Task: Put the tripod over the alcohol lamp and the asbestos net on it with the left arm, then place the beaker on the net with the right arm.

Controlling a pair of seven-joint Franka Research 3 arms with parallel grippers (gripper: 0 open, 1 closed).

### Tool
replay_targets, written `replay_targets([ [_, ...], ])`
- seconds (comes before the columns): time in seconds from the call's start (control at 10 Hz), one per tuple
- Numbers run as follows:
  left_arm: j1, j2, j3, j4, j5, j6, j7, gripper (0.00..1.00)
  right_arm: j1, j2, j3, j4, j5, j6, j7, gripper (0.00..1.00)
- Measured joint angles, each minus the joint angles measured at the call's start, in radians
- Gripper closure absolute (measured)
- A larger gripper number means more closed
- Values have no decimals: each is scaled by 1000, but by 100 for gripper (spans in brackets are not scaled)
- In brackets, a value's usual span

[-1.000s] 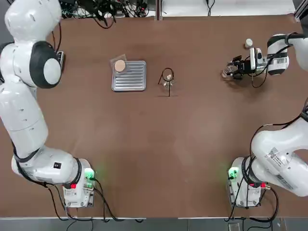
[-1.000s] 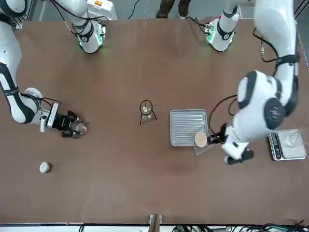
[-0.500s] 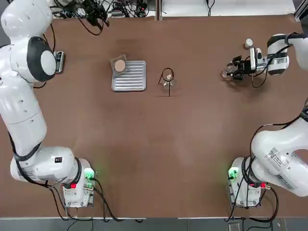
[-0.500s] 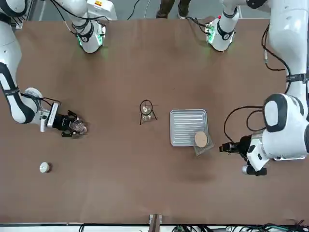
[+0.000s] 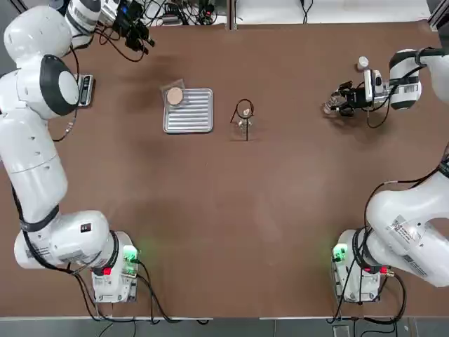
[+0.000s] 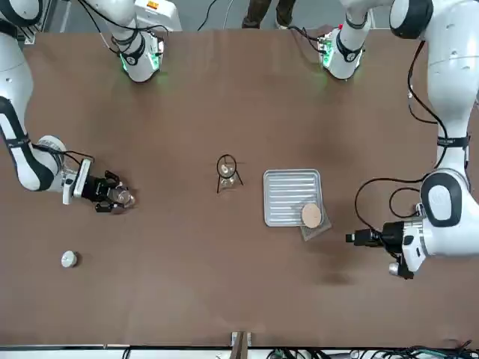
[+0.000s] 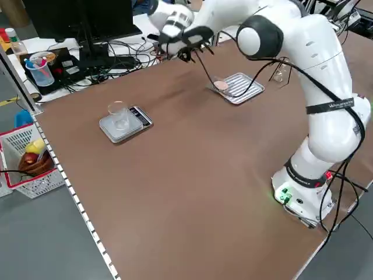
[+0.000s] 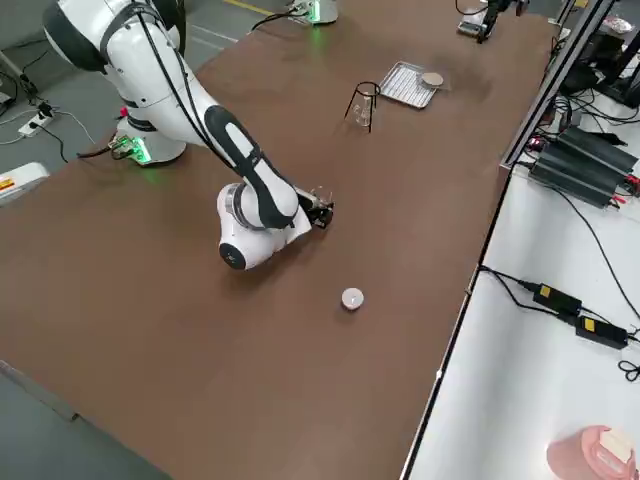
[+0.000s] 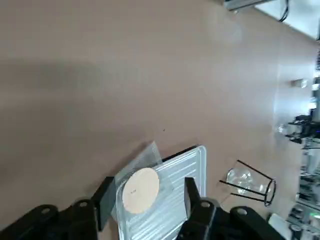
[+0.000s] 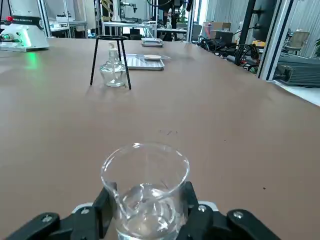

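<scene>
The black wire tripod (image 5: 244,110) stands over the clear alcohol lamp (image 5: 243,125) at mid-table. The asbestos net (image 5: 174,95), grey mesh with a tan disc, lies on the far left corner of a ribbed silver tray (image 5: 189,112). My left gripper (image 5: 140,35) hangs open and holds nothing, raised beyond the net toward the far left edge; its wrist view looks down on the net (image 9: 140,189) between the fingers (image 9: 106,197). At the far right, my right gripper (image 5: 338,105) is shut on the beaker (image 5: 329,107), low over the table. The beaker (image 10: 145,192) shows at the bottom middle of the right wrist view.
A small white cap stands just beyond the right gripper. A grey scale carrying a glass dish (image 7: 123,122) sits near the table's left edge. Cables and power units lie past the far edge.
The left arm has swung down and back, carrying its gripper away from the net toward the far left edge. The right arm and beaker have not moved.
</scene>
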Motion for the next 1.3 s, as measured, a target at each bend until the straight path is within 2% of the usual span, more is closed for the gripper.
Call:
replay_targets([
  [0.1, 18, 29, -1, -5, -52, -2, 56, 36, 0, 0, 0, 0, 0, 0, 0, 41],
  [0.3, 26, 70, -2, -22, -94, -3, 158, 36, 0, 0, 0, 0, 0, 0, 0, 41],
  [0.8, 25, 118, -8, -80, -98, -2, 333, 37, 0, 0, 0, 0, -1, 0, 1, 41],
  [1.3, 23, 132, -8, -114, -98, -2, 357, 37, 0, 0, 0, 0, -1, 0, 1, 41],
])
